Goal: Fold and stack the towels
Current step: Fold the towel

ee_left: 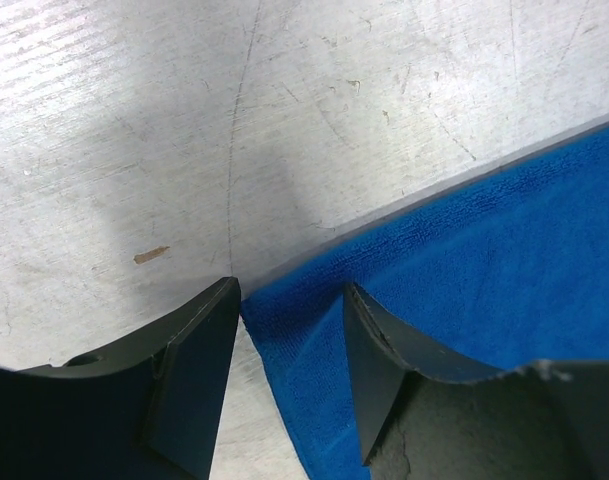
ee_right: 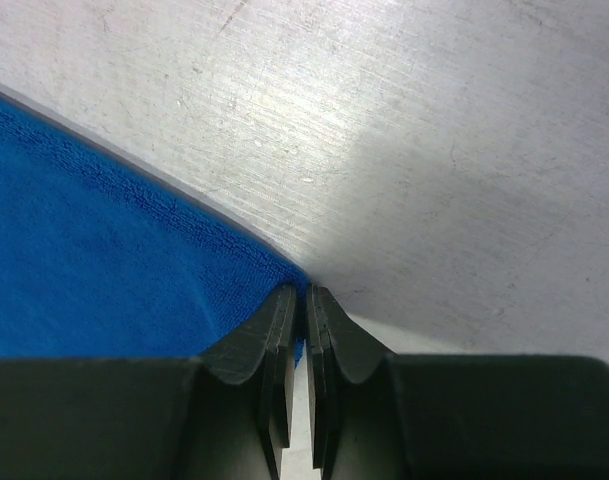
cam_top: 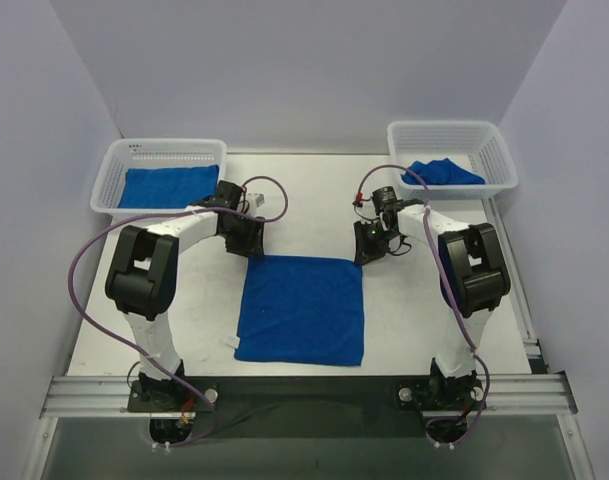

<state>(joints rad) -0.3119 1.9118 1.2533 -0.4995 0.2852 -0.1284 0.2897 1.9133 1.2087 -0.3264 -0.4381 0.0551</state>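
Observation:
A blue towel (cam_top: 302, 308) lies spread flat on the middle of the table. My left gripper (cam_top: 252, 243) is down at its far left corner. In the left wrist view the gripper (ee_left: 289, 295) is open, with the towel's corner (ee_left: 464, 260) lying between the jaws. My right gripper (cam_top: 367, 250) is at the far right corner. In the right wrist view that gripper (ee_right: 306, 292) is shut, pinching the very tip of the towel (ee_right: 84, 250). The towel's edge there rests on the table.
A white basket (cam_top: 164, 145) at the back left holds a flat folded blue towel (cam_top: 169, 185). A white basket (cam_top: 444, 128) at the back right holds a crumpled blue towel (cam_top: 442, 172). The scratched metal table top (cam_top: 314, 200) runs between the baskets.

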